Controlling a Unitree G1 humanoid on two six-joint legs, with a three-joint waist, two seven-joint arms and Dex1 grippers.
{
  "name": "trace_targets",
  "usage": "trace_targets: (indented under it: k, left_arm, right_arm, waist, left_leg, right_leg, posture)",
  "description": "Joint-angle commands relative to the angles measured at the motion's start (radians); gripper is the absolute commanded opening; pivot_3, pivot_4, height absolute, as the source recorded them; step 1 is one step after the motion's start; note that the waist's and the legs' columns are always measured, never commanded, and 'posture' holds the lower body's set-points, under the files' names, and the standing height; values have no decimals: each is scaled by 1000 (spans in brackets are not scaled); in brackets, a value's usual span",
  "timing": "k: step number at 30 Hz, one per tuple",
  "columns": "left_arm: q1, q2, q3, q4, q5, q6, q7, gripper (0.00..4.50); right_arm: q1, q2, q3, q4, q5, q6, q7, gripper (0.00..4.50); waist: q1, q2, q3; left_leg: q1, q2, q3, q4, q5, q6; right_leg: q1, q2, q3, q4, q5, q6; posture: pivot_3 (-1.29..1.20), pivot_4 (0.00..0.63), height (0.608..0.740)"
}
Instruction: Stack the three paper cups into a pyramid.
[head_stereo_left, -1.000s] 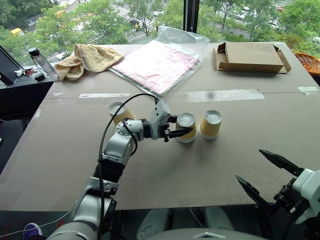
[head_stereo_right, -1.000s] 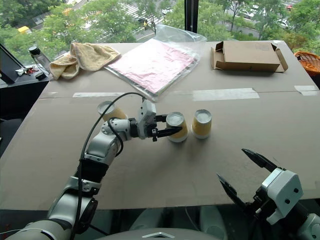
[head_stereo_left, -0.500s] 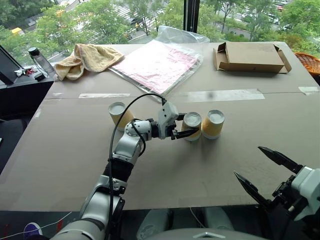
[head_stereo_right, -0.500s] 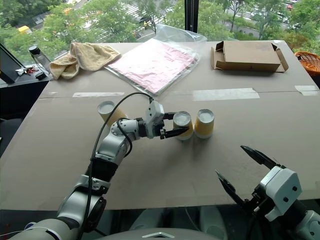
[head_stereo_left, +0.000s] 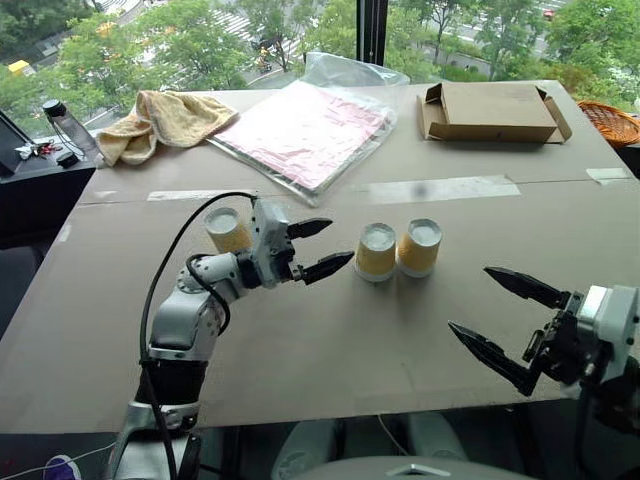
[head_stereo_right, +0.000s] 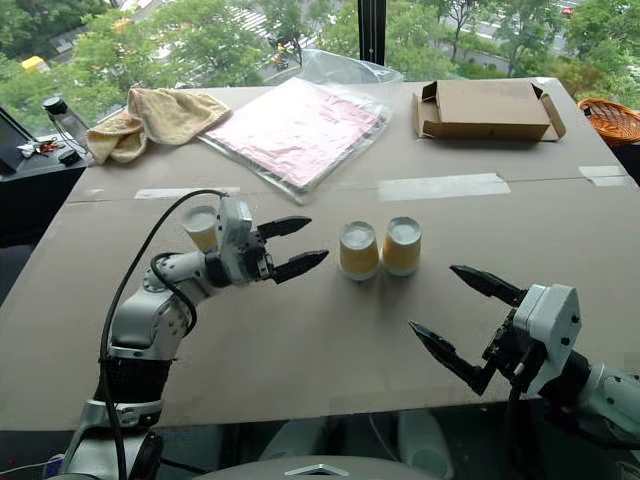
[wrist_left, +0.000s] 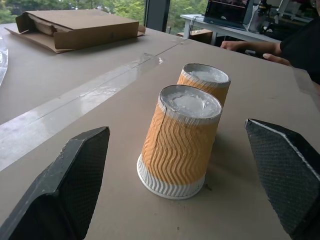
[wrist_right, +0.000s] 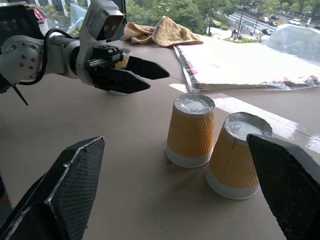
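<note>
Two of the three paper cups stand upside down side by side at the table's middle, touching or nearly so. The third cup stands upside down to their left, partly behind my left wrist. My left gripper is open and empty, pointing at the pair from the left with a small gap to the nearer cup. My right gripper hangs open and empty near the front edge, right of the cups. From the right wrist, both cups show between its fingers.
At the back lie a yellow towel, a pink sheet in clear plastic and a flat cardboard box. A bottle stands off the table's far left, a basket at the far right. A person's hand rests beyond the table.
My left gripper slid the middle cup right against the other, then opened, let go and drew back left. My right gripper rose slightly and stayed open.
</note>
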Motion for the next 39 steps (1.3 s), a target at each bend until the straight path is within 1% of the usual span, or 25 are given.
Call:
trace_targets:
  k: [1,2,5,7,11,14,16,21,26,31,35,39]
  left_arm:
    - [90,46,121,-132,-113,83,44,4450]
    - [117,56,148,-147,-139,110,57,4450]
    - [212,86,223,-158,-164,121,65,4450]
    - [241,100,262,-145,-170,113,71,4450]
    - [256,129,331,-92,-179,111,79,4450]
    - [257,158,361,-41,-164,97,68,4450]
    - [231,179,369,9,-156,89,61,4450]
    - [139,220,332,121,-121,58,34,4450]
    - [77,219,307,189,-87,25,39,4450]
    - [-6,190,247,251,-31,-13,75,4450]
    - [-45,166,208,286,18,-43,104,4450]
    - [-98,115,152,352,80,-96,144,4450]
  right_arm:
    - [-73,-40,-13,23,103,23,58,4500]
    - [-96,-51,-13,36,116,29,69,4500]
    - [-163,-93,-22,100,149,52,129,4500]
    - [-195,-123,-37,157,150,59,183,4500]
    - [-260,-180,-67,265,130,62,284,4500]
    - [-305,-198,-84,312,127,63,316,4500]
    - [-330,-198,-98,331,140,70,319,4500]
    - [-332,-197,-144,333,158,72,367,4500]
    - [-289,-198,-205,331,156,89,397,4500]
    - [-251,-188,-243,323,145,90,404,4500]
    - [-233,-182,-259,310,145,90,399,4500]
    - [-208,-172,-282,294,143,87,389,4500]
  waist:
    - [8,0,0]
    - [14,0,1]
    - [23,0,1]
    - [27,-1,1]
    - [30,-1,1]
    - [26,-1,1]
    - [25,-1,1]
    - [27,-1,1]
    - [24,-1,1]
    - [25,-1,1]
    - [25,-1,1]
    - [25,-1,1]
  left_leg:
    - [0,0,-1,0,0,0]
    - [0,0,-1,0,0,0]
    - [-1,0,0,0,0,0]
    - [-1,0,0,0,0,1]
    - [-1,0,-1,0,0,1]
    - [-1,0,0,0,0,1]
    - [-1,0,0,0,0,1]
    - [-1,0,-1,0,-1,1]
    - [-2,0,-1,0,-1,1]
    - [-2,0,-1,0,-1,1]
    - [-2,0,-1,0,-1,1]
    - [-2,0,-1,0,-1,1]
  right_leg:
    - [0,0,-1,0,0,0]
    - [0,0,-1,0,0,0]
    - [1,0,-1,-1,0,0]
    - [1,-1,-1,-1,0,0]
    - [1,-1,-2,-1,0,0]
    - [1,-1,-2,-1,0,0]
    - [1,-1,-2,-1,0,0]
    - [0,-2,-4,-1,0,0]
    - [0,-3,-4,-2,0,0]
    - [0,-3,-6,-1,0,0]
    - [0,-3,-6,-1,0,0]
    - [0,-3,-6,-1,0,0]
  posture:
    - [0,150,740]
    - [0,150,740]
    - [0,150,740]
    - [0,150,740]
    - [0,150,740]
    - [0,150,740]
    - [0,150,740]
    - [0,150,740]
    - [0,150,740]
    - [0,150,740]
    - [0,150,740]
    - [0,150,740]
